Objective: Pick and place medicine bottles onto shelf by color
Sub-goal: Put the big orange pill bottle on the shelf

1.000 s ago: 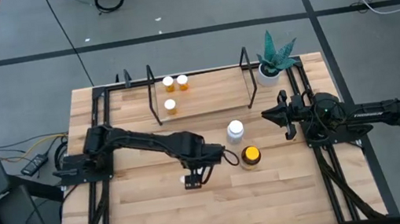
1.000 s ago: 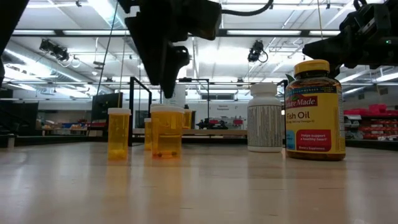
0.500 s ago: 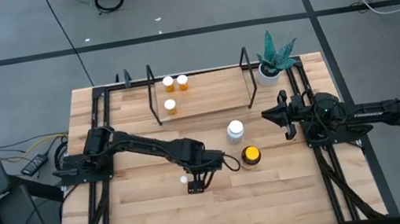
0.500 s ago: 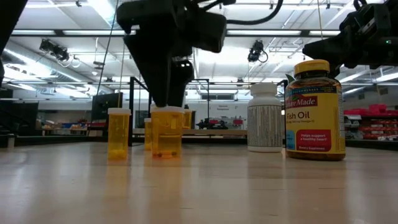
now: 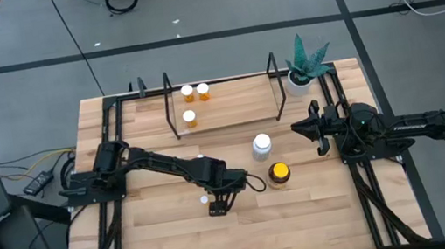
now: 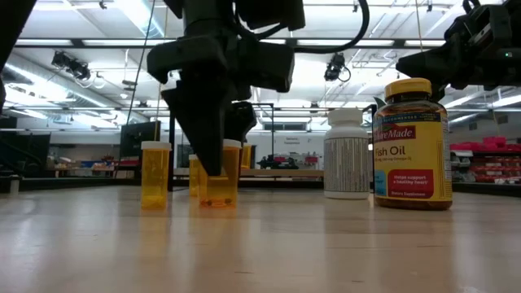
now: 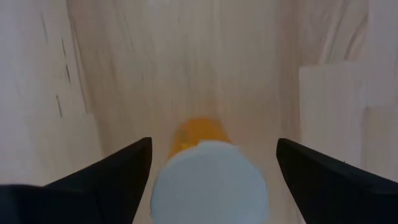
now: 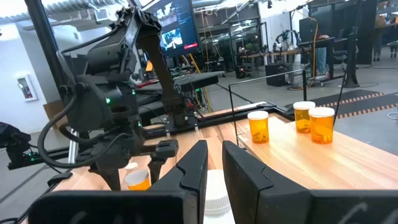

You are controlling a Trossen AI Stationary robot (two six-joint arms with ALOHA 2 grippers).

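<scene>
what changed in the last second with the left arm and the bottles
The left gripper came down over an orange pill bottle on the table, fingers open either side of it, not gripping. The right gripper, three orange bottles on the shelf, white bottle and yellow-capped bottle stayed put.

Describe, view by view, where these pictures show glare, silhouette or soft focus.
Low view: bright ceiling lights behind turn the left arm into a black silhouette over an orange bottle; the wooden table reflects a pale sheen. Left wrist view: the white-capped orange bottle between the open fingers is soft and washed out. High view: even light, with only soft shadows.
</scene>
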